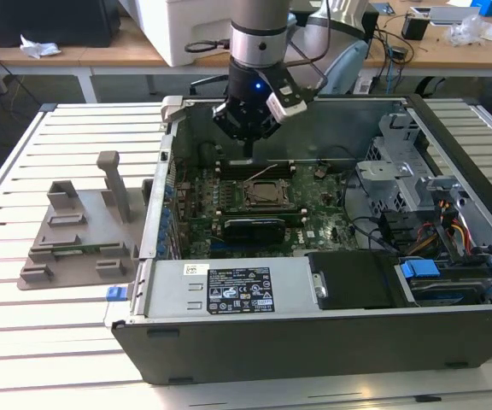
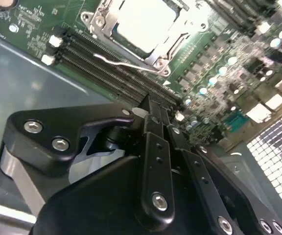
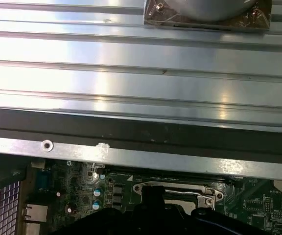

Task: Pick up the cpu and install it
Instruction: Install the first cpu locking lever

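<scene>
The cpu (image 2: 141,22) lies flat in the socket (image 2: 168,49) on the motherboard (image 1: 314,218), its pale top plate framed by the metal socket bracket. In the exterior view the same chip (image 1: 267,192) sits near the middle of the board, inside the open computer case (image 1: 314,333). A thin wire lever (image 2: 126,62) runs along one edge of the socket; whether the retention frame is locked down cannot be told.

The end effector (image 2: 153,110) hangs directly above the board, just beside the socket and over the memory slots (image 2: 106,73). Its two black fingers (image 2: 156,147) are pressed together with nothing between them. In the exterior view the end effector (image 1: 248,149) points straight down from the arm (image 1: 259,51) at the far side of the socket, apart from the chip.

Status, as a judgement: the pick-up and placement appear complete, since the chip rests in the socket and the end effector carries nothing. Securing the socket remains unconfirmed.

On the exterior view's left, a grey holder tray (image 1: 79,235) stands on the slatted surface (image 1: 58,342), right beside the case. The first wrist view shows the slatted surface (image 3: 131,54) beyond the case wall (image 3: 131,132).
</scene>
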You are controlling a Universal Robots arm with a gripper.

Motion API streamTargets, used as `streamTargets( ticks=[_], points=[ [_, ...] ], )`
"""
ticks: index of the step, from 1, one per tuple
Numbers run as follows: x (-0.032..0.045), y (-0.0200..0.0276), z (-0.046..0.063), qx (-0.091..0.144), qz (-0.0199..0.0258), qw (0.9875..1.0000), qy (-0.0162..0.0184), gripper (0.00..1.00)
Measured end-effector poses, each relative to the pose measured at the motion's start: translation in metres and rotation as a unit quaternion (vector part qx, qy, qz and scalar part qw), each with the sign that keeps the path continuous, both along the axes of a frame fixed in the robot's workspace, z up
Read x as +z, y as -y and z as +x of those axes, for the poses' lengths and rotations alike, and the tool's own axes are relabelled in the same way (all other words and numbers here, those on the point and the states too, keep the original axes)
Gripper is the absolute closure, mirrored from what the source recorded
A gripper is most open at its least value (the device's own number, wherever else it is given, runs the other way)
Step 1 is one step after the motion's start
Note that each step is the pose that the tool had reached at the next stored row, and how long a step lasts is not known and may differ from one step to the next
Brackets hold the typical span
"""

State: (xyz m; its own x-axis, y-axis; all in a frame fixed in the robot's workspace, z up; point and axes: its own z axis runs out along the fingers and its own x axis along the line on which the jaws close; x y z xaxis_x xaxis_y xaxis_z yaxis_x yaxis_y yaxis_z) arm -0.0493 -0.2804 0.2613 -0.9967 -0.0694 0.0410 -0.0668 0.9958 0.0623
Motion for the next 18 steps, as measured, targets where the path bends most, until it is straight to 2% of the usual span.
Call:
streamTargets(
  ticks=[1, 2, 6, 10, 18],
  points=[
    [-0.0035, 0.0027, 0.001, 0.0, 0.0068, 1.0, -0.0006, 0.89],
    [-0.0077, 0.0029, 0.002, 0.0, 0.0067, 1.0, -0.0009, 0.89],
    [-0.0167, 0.0029, 0.006, 0.0, 0.0068, 1.0, -0.0015, 0.89],
    [-0.0277, 0.0029, 0.014, 0.0, 0.0067, 1.0, -0.004, 0.89],
    [-0.0444, 0.0029, 0.033, 0.0, 0.0067, 0.9999, -0.009, 0.89]
  ],
)
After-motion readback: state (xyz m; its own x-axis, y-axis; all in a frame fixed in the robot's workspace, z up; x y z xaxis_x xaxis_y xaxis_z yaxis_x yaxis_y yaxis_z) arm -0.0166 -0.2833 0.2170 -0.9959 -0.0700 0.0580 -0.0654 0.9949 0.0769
